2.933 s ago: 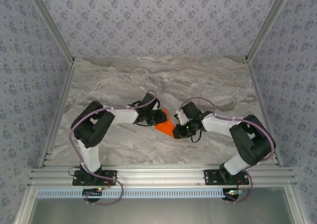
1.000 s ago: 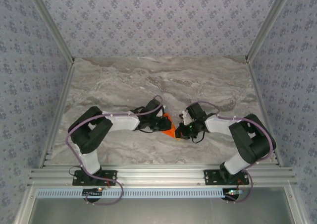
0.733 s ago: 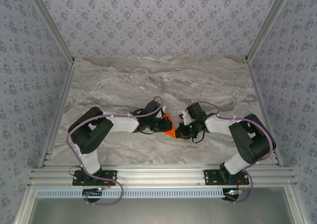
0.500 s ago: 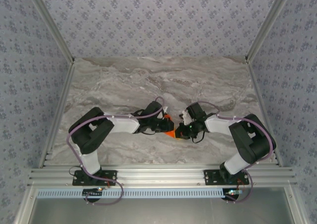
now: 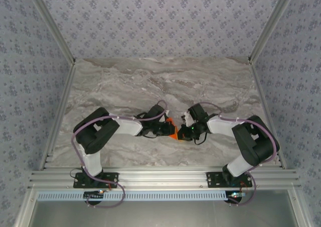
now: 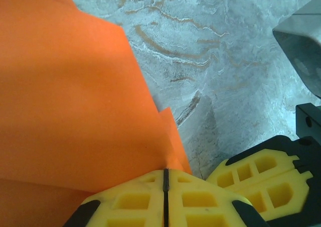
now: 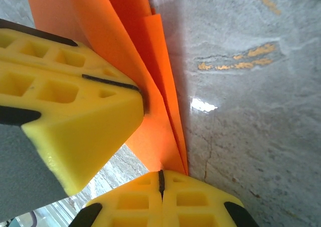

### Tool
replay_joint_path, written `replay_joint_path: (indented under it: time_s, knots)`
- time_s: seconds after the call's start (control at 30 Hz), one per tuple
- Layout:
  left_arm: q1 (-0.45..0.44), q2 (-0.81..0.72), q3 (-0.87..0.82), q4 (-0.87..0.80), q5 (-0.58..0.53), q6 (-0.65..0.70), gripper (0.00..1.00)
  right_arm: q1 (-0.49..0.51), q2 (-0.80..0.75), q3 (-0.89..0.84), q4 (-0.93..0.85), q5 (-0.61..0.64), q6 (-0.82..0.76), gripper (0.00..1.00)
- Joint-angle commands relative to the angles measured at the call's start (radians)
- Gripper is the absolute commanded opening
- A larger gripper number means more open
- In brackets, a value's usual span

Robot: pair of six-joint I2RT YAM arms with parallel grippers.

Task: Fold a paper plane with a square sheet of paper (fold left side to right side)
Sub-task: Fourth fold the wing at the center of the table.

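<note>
Mid-frame, top view: we note left gripper (image 6: 165,176) and right gripper (image 7: 160,177) both clamped tight on the creased sheet of paper (image 5: 172,132) over the marble table (image 5: 150,81).

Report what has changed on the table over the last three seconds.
The left gripper swung right and toward the near edge, close beside the right gripper. This covered more of the sheet of paper, so far less orange shows from above. Both grippers are shut on it. The right gripper barely moved.
</note>
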Motion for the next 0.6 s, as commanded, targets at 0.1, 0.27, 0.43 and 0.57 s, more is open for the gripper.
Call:
replay_joint_path:
  time_s: [0.1, 0.27, 0.43, 0.57]
  knots:
    - [0.05, 0.017, -0.009, -0.054, -0.063, 0.056, 0.07, -0.003, 0.061, -0.041, -0.177, 0.217, -0.012, 0.0]
    - [0.102, 0.013, -0.003, -0.073, -0.066, 0.094, 0.07, 0.003, 0.07, -0.04, -0.178, 0.216, -0.011, 0.0]
    - [0.161, 0.014, 0.005, -0.088, -0.066, 0.133, 0.07, 0.009, 0.074, -0.04, -0.179, 0.22, -0.01, 0.0]
    - [0.204, 0.018, 0.011, -0.099, -0.064, 0.155, 0.07, 0.011, 0.072, -0.045, -0.182, 0.221, -0.009, 0.0]
